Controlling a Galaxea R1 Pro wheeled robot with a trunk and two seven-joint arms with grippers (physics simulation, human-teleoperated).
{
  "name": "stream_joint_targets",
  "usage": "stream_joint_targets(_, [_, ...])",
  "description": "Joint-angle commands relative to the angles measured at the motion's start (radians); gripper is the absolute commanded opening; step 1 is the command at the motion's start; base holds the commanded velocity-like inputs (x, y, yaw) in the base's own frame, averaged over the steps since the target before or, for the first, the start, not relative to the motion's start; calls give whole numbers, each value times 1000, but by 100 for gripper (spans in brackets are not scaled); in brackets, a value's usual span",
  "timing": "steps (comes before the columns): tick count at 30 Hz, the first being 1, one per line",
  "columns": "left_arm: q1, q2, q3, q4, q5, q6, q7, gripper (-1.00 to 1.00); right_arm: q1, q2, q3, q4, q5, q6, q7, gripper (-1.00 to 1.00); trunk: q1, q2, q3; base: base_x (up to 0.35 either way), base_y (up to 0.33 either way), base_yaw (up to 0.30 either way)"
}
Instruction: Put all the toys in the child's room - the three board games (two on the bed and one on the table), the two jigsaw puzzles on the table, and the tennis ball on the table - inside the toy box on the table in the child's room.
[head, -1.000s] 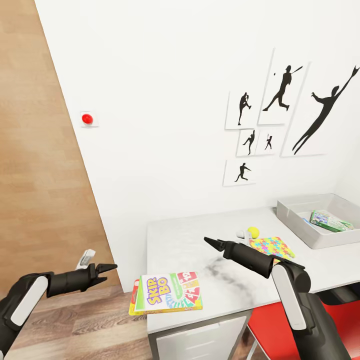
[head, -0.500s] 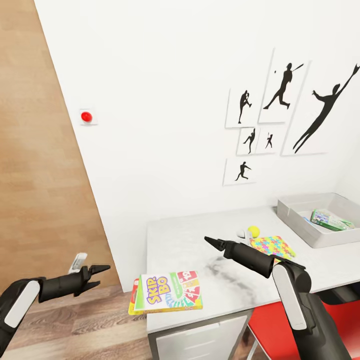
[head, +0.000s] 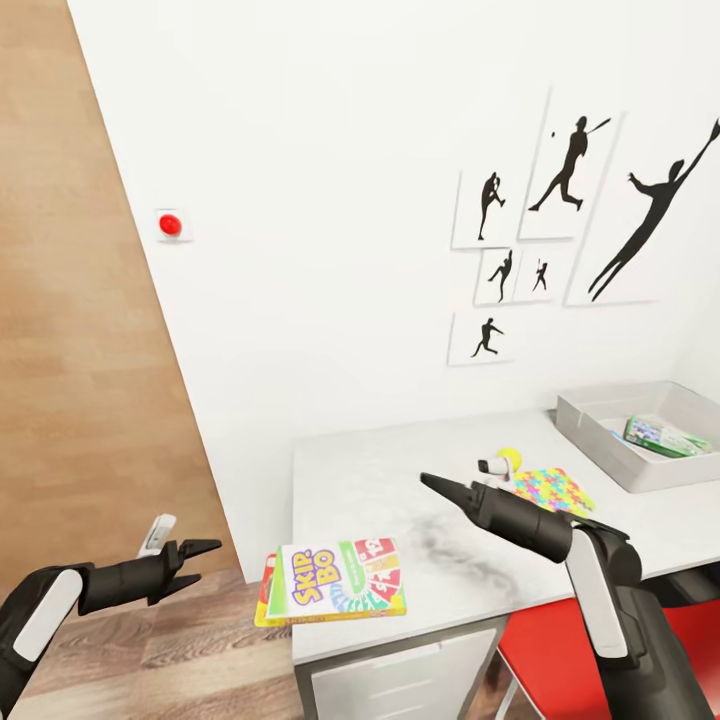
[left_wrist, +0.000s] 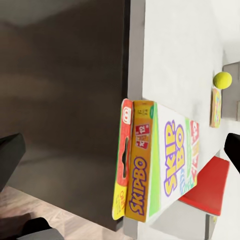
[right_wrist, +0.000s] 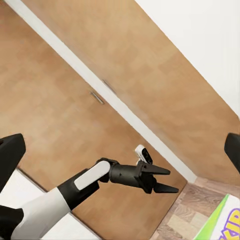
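Observation:
Two board games lie stacked at the table's (head: 372, 478) front left corner, overhanging its edge: a Skip-Bo box (head: 342, 579) (left_wrist: 167, 165) on a yellow-red box (head: 266, 592) (left_wrist: 122, 165). My left gripper (head: 203, 560) (right_wrist: 164, 180) hangs open over the floor, left of them. Above the table's middle, my right gripper (head: 432, 485) is open and empty. The tennis ball (head: 510, 458) (left_wrist: 222, 80) and a jigsaw puzzle (head: 550, 490) (left_wrist: 216, 107) lie further right. The grey toy box (head: 600, 440) at the back right holds a green board game (head: 664, 435).
A red chair (head: 555, 650) (left_wrist: 210, 186) stands under the table's front edge. White drawer fronts (head: 400, 680) are below the top. A red button (head: 168, 223) sits on the white wall, with a wood panel (head: 70, 350) to its left. Baseball prints (head: 570, 190) hang above the table.
My left gripper has dropped lower and drawn back a little toward the left. The right arm has edged slightly right. The view has shifted a bit.

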Motion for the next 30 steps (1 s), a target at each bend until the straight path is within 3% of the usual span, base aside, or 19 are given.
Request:
stream_joint_targets(1, [-1, 0, 2, 0, -5, 4, -6, 100, -1, 0, -3, 0, -1, 8, 12, 100, 4, -8, -4, 0, 0, 0])
stream_joint_targets(11, [-1, -4, -1, 0, -5, 6, -14, 100, -1, -1, -6, 2, 0, 14, 29, 100, 42, -78, -36, 0, 0, 0])
stream_joint_targets(19, [-1, -25, -5, 0, -1, 11, -29, 100, -1, 0, -5, 2, 0, 14, 29, 100, 73, -134, -61, 0, 0, 0])
stream_joint_targets(26, [-1, -25, -10, -1, -5, 13, -127, 100, -1, 0, -5, 2, -1, 14, 30, 100, 100, -183, -83, 0, 0, 0])
stream_joint_targets(30, [-1, -22, -14, -2, -6, 14, -152, 100, -1, 0, -5, 2, 0, 14, 31, 100, 108, -197, -89, 0, 0, 0])
